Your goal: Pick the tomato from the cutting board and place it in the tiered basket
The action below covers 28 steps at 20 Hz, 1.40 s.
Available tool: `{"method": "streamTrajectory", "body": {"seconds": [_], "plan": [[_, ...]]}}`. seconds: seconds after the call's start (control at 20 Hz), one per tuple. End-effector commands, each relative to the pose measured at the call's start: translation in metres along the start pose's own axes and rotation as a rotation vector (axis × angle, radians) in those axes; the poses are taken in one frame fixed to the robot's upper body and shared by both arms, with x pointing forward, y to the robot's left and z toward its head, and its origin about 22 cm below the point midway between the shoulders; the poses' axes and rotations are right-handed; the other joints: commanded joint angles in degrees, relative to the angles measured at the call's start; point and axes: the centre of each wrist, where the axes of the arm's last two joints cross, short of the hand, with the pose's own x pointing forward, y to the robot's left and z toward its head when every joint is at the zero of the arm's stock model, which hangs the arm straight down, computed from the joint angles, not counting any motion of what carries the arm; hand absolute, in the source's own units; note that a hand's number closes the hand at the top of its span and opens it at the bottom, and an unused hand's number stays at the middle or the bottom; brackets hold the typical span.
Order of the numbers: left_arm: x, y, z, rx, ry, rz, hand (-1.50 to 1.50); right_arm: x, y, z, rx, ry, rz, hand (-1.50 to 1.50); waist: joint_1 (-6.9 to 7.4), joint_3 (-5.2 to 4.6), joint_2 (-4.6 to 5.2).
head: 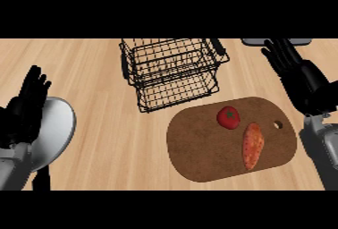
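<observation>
**A:** Starting nearest the robot, what's down there?

**B:** At the left, the left hand (26,105) rests over a grey pan (58,129), fingers straight and pointing up, holding nothing. To the right, the brown cutting board (201,152) lies on the wooden desk (105,134). A long orange vegetable (253,145) lies on it, pointing roughly away from the robot.

**A:** And the tomato?

**B:** The tomato (228,117) sits on the board's far half, just beyond the vegetable's far tip and a little to its left. It's round, green stem patch up, so no long axis matters to the grasp.

**A:** Which hand should take it?

**B:** I'd say the right hand (307,85). It hangs off the board's right edge, fingers straight and slightly spread, empty. The tomato lies to its left and a bit nearer the robot. The left hand is well apart, across open desk.

**A:** Then where to?

**B:** Farthest off is the tiered basket (175,74), black wire, beyond the board and left of the tomato. The carry goes away and leftward.
</observation>
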Motion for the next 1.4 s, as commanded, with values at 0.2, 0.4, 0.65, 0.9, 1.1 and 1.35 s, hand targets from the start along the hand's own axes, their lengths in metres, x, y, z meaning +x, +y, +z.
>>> {"method": "streamTrajectory", "body": {"seconds": [0.2,0.4,0.65,0.9,1.1,1.35], "plan": [[-0.004,-0.053,0.020,-0.081,-0.120,-0.034,0.00,-0.012,-0.059,0.040,-0.431,-0.267,-0.263,1.50,-2.41,-0.22,0.76],[-0.009,-0.074,0.031,-0.166,-0.082,0.002,0.00,-0.072,-0.059,0.071,-0.684,-0.038,-0.409,-1.50,-1.53,-0.39,1.18],[-0.002,-0.085,0.036,-0.179,-0.085,-0.007,0.00,-0.097,-0.044,0.118,-0.340,-0.268,-0.661,-1.50,-0.78,-0.38,0.88],[-0.023,-0.105,0.039,-0.166,-0.088,-0.016,0.00,-0.066,-0.081,0.169,-0.230,-0.225,-0.395,-1.50,-0.97,-0.57,0.95],[-0.019,-0.096,0.037,-0.158,-0.081,-0.017,0.00,-0.011,-0.108,0.162,-0.137,-0.055,0.068,-1.50,-1.20,-0.82,0.82],[-0.018,-0.095,0.042,-0.183,-0.080,-0.025,0.00,0.058,-0.101,0.151,0.006,0.075,0.513,-1.50,-0.80,-1.11,0.46]]}}
